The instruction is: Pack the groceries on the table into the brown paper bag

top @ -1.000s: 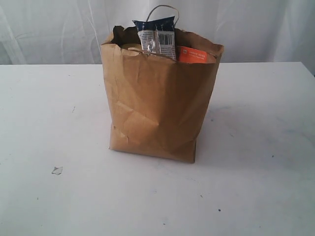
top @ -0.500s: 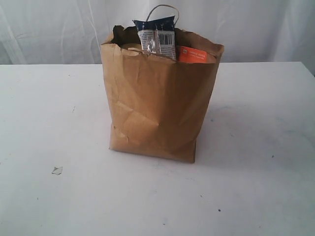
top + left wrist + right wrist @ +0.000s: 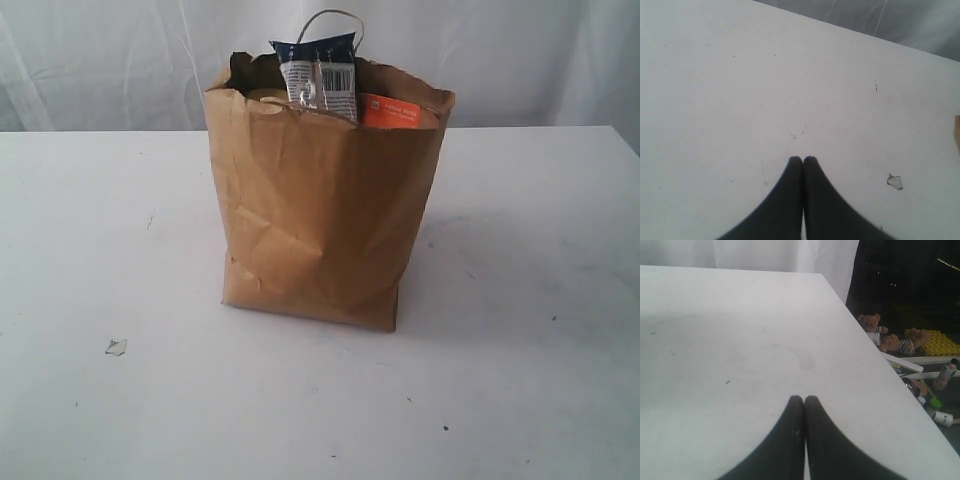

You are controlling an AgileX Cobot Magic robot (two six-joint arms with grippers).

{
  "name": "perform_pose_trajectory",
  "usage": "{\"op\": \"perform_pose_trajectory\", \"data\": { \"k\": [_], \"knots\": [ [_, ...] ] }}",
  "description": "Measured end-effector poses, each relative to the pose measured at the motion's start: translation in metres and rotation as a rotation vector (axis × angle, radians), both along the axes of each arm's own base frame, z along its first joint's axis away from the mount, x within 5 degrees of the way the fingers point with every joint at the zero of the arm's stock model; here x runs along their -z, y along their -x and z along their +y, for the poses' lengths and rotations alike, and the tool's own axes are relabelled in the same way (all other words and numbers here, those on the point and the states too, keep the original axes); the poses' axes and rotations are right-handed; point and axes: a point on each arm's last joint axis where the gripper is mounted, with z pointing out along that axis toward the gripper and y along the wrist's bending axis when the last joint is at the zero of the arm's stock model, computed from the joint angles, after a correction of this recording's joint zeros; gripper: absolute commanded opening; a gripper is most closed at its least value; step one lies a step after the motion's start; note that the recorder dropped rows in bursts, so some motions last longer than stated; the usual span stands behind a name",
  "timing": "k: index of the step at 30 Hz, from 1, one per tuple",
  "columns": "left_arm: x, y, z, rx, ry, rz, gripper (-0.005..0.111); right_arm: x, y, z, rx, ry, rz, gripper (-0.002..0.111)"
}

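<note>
White table (image 3: 520, 380), brown paper bag (image 3: 320, 220), pale curtain (image 3: 100, 60)

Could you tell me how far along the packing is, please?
Looks done: the navy packet and orange-labelled pouch poke out of the bag, and no groceries show on the table, only a small scrap. In hand: nothing; left gripper and right gripper are shut and empty. Left: apparently nothing.

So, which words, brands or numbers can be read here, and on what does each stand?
Nothing is readable enough to quote.
On the long navy packet: print on a pale panel, too blurred.
On the brown pouch: pale lettering on orange, too small.
On the brown paper bag: no print visible.
</note>
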Motion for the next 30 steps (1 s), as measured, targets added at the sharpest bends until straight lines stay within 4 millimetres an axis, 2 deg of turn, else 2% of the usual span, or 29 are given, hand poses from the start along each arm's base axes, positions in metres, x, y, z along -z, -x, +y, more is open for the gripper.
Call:
{"op": "perform_pose_trajectory", "data": {
  "k": [7,12,30],
  "knots": [
    [0.008,0.003,0.003,-0.026,-0.020,0.100,0.000,0.000,0.000,0.000,0.000,0.000,0.002,0.000],
    [0.008,0.004,0.008,-0.041,-0.131,0.105,0.000,0.000,0.000,0.000,0.000,0.000,0.002,0.000],
    [0.008,0.004,0.011,-0.023,-0.281,0.125,0.000,0.000,0.000,0.000,-0.001,0.000,0.002,0.000]
  ]
}}
